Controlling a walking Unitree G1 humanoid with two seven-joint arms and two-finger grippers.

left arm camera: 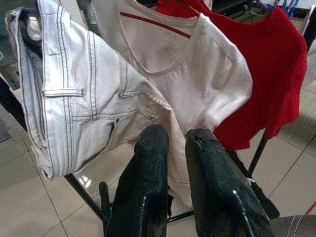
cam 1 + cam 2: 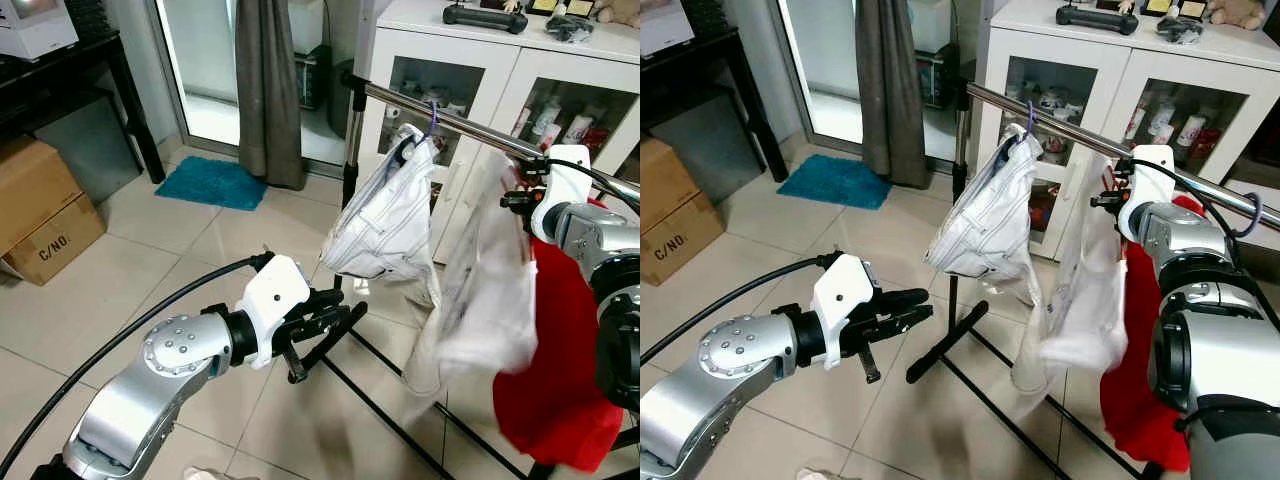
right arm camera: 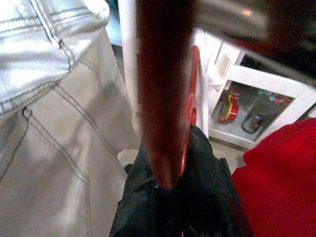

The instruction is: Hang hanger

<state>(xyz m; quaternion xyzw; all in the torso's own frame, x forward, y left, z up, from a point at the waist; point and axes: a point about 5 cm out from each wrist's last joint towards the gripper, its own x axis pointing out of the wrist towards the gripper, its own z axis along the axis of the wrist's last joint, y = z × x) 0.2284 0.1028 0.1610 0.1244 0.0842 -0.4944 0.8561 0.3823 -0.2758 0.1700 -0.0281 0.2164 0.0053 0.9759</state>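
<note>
A metal rail (image 2: 470, 125) of a clothes rack runs across the right side. Pale denim shorts (image 2: 385, 220) hang from it on a hanger with a purple hook (image 2: 432, 115). Beside them a white T-shirt (image 2: 490, 290) dangles, blurred, just under the rail. Its reddish hanger (image 3: 163, 98) is held by my right gripper (image 2: 512, 197), which is shut on it close to the rail. A red shirt (image 2: 560, 380) hangs further right. My left gripper (image 2: 345, 330) is held out low, left of the shorts, fingers (image 1: 148, 163) apart and holding nothing.
The rack's black base bars (image 2: 390, 380) cross the tiled floor under the clothes. A white glass-door cabinet (image 2: 480, 70) stands behind the rack. A cardboard box (image 2: 40, 210), a blue mat (image 2: 212, 182) and a grey curtain (image 2: 268, 90) are to the left.
</note>
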